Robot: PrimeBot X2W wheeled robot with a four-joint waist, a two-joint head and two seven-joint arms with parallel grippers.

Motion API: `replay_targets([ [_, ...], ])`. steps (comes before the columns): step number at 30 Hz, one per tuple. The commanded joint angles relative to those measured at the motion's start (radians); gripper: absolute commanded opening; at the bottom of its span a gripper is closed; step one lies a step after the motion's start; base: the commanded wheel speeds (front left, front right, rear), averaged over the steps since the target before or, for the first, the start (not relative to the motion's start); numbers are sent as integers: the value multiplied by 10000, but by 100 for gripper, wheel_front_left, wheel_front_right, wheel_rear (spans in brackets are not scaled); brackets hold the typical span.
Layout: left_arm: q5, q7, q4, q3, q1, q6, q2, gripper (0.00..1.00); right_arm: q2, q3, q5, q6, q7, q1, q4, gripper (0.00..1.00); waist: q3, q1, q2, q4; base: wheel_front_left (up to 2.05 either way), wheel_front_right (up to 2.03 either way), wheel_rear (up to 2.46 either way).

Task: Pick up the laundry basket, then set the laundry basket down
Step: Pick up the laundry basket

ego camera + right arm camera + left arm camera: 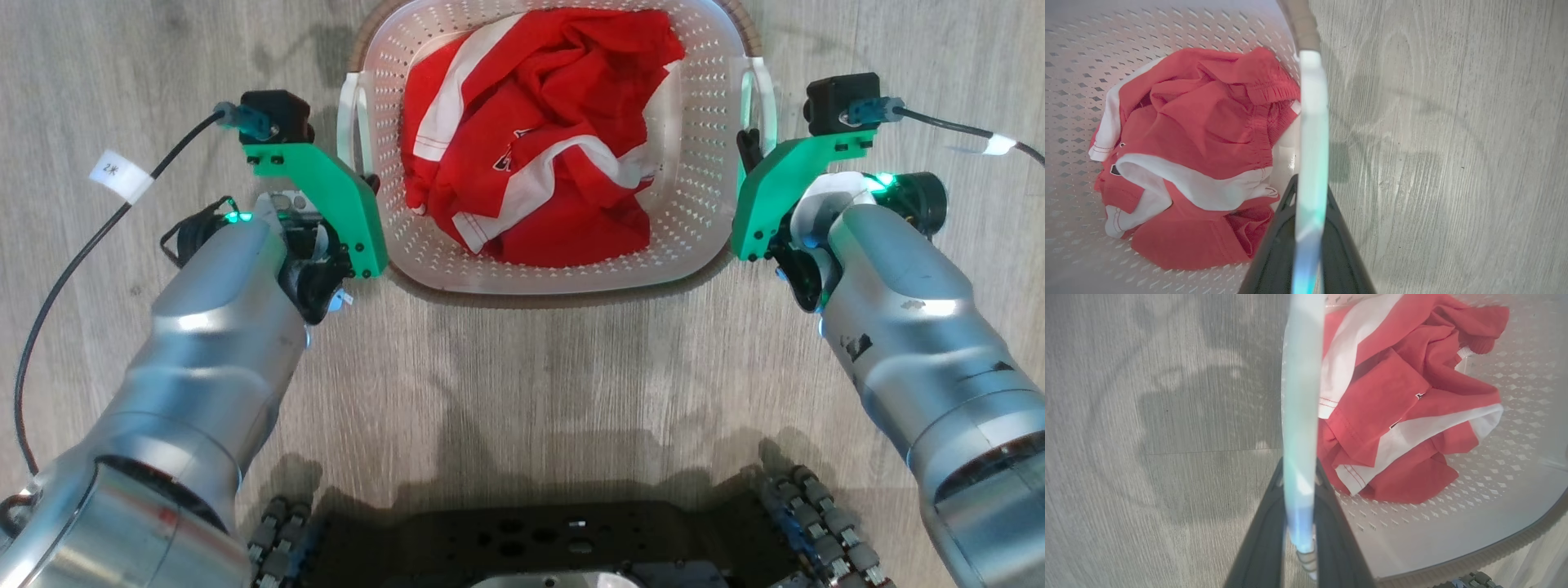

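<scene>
The white perforated laundry basket with a brown rim band sits ahead of me, holding a crumpled red and white garment. My left gripper is shut on the basket's left handle. My right gripper is shut on the right handle. In the left wrist view the pale handle strip runs between the gripper's dark fingers, with the basket wall to its right. The right wrist view shows the same grip on the other handle. Whether the basket touches the floor cannot be told.
Grey wood-plank floor lies all around. My dark base with roller wheels is just below the basket in the head view. A black cable with a white tag trails off my left wrist, another cable off the right.
</scene>
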Motion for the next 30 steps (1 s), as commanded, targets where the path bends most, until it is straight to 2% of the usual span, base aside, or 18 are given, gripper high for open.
replay_targets([
  [1,-101,-71,-92,85,-180,-74,330,0,35,165,85,-15,52,218,-42,0,-36,0,0,13,0,0,0],
  [11,-851,691,-14,-118,-157,-75,277,0,21,528,637,-15,846,222,298,0,-816,0,0,48,0,0,0],
  [30,-2153,2369,309,-113,147,-75,302,0,94,994,1475,-15,3097,250,755,0,-3131,0,0,11,0,0,0],
])
